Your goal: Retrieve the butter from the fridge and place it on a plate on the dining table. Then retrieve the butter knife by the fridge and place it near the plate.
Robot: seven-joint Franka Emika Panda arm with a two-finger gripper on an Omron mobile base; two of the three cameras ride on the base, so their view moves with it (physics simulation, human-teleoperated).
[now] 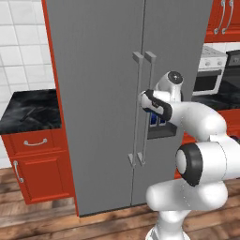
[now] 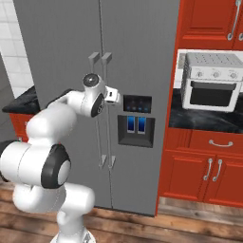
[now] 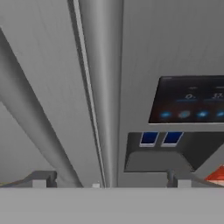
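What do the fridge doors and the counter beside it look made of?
fridge: looks like brushed or matte grey metal, with faint vertical streaks and a soft sheen; could be painted.
counter: looks like polished black marble, glossy with pale veining. Being rendered, both are guesses.

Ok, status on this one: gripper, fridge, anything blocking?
Gripper open, empty, close to the right door handle. Fridge shut, both doors. Nothing between fingers and handle.
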